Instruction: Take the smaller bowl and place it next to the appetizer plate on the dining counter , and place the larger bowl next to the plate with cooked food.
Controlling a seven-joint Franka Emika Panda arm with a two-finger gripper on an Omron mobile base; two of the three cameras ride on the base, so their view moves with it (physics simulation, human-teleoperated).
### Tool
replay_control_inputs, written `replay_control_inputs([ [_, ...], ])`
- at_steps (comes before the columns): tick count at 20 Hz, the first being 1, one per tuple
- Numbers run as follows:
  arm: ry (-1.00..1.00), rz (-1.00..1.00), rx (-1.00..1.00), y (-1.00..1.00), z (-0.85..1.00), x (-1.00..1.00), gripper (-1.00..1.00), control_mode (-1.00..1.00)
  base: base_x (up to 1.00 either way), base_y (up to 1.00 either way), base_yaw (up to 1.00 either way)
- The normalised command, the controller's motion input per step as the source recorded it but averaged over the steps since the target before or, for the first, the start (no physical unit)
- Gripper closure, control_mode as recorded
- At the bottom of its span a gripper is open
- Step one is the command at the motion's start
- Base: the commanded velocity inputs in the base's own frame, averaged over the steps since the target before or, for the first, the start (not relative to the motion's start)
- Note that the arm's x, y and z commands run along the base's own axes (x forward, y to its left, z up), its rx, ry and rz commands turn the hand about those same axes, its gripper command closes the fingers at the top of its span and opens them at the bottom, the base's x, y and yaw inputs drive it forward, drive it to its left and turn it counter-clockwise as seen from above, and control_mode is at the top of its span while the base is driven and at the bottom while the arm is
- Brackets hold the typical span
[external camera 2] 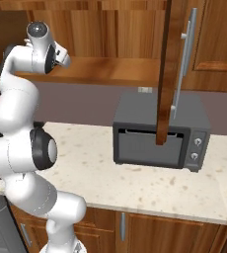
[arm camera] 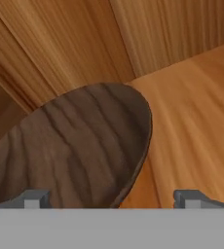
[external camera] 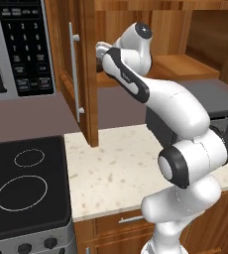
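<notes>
One smaller bowl (arm camera: 80, 146) fills the hand view's lower left, on the wooden cabinet shelf (arm camera: 196, 121). The gripper (arm camera: 112, 198) stands wide open, one fingertip over the bowl, one at lower right. The microwave keypad's small labels are unreadable.

A home kitchen. Wooden wall cabinets (external camera 2: 110, 29) hang over a beige speckled stone counter (external camera: 116, 168), two doors (external camera: 79, 69) swung open with metal bar handles. A black glass cooktop (external camera: 24, 191) with ringed burners sits under a microwave's keypad (external camera: 27, 47). A grey toaster oven (external camera 2: 160, 133) stands on the counter. Ahead of the fingers, a wooden shelf (arm camera: 196, 112) holds a dark wood-grain bowl (arm camera: 80, 151).
</notes>
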Motion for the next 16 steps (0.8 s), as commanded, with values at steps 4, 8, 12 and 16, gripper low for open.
replay_control_inputs([
  [4,0.00,0.00,-0.05,0.16,-0.04,0.45,-1.00,-1.00,0.00,0.00,0.00],
  [8,0.03,-0.02,-0.07,0.20,-0.19,0.17,1.00,-1.00,0.00,0.00,0.00],
  [12,0.10,-0.04,-0.06,0.18,-0.17,0.00,1.00,-1.00,0.00,0.00,0.00],
  [16,0.02,-0.10,-0.01,-0.03,-0.08,-0.20,1.00,-1.00,0.00,0.00,0.00],
])
